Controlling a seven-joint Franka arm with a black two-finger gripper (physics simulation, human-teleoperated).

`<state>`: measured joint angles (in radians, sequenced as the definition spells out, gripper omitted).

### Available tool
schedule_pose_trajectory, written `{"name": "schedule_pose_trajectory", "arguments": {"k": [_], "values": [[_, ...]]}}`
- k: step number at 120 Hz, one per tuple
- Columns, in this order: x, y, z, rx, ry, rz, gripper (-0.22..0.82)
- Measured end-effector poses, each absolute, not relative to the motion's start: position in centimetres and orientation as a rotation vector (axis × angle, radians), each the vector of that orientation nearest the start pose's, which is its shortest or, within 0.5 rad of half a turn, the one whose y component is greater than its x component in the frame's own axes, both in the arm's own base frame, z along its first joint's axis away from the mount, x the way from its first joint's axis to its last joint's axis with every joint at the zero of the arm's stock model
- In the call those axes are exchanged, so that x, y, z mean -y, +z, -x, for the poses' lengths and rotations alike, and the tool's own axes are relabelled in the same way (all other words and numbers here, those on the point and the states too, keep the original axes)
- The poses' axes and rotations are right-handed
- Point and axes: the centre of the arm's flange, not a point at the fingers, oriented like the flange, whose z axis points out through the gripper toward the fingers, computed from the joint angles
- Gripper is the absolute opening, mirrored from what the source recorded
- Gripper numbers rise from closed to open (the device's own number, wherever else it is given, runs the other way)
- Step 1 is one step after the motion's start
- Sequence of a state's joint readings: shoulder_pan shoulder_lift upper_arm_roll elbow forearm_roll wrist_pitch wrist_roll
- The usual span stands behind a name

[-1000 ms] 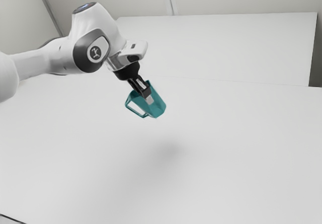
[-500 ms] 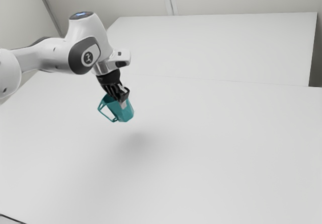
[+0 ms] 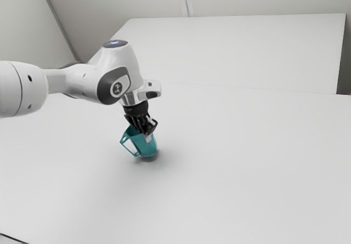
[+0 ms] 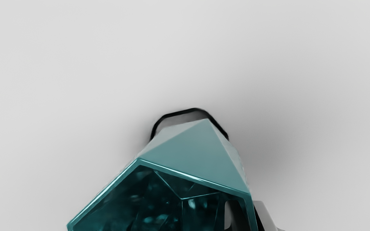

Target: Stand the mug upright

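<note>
Exterior view: the gripper [image 3: 148, 137], nearly closed, pinches the mug [image 3: 143, 147] below it. The mug leans toward the exterior view's left.

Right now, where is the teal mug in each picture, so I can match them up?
Exterior view: the teal mug is left of the middle and a bit low, just under the gripper.
Wrist view: it's close up beside the gripper's pale fingertip, with its open mouth showing.
Landmark in both: that pale fingertip, next to the mug's side.
</note>
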<state>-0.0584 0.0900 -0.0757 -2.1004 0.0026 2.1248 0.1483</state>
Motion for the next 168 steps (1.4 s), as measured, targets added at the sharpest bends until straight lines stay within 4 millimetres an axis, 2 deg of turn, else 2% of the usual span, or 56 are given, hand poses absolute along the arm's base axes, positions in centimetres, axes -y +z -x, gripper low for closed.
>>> {"name": "schedule_pose_trajectory", "arguments": {"k": [28, 52, 60, 72, 95, 105, 118, 135, 168], "values": [[6.7, 35.7, -55.1, -0.374, 0.099, 3.124, -0.16], [6.8, 36.4, -55.1, -0.344, 0.067, 3.135, 0.26], [6.8, 38.3, -55.1, -0.335, 0.017, 3.138, 0.35], [7.0, 42.1, -55.2, -0.327, -0.087, 3.142, 0.45], [7.7, 51.6, -58.9, -0.309, -0.25, 3.171, 0.54], [6.4, 55.3, -60.3, -0.281, -0.289, 3.169, 0.56], [4.4, 58.3, -60.7, -0.237, -0.283, 3.171, 0.58], [4.6, 60.1, -59.9, -0.254, -0.225, 3.174, 0.59], [4.7, 59.9, -59.2, -0.266, -0.131, 3.18, 0.6]]}}
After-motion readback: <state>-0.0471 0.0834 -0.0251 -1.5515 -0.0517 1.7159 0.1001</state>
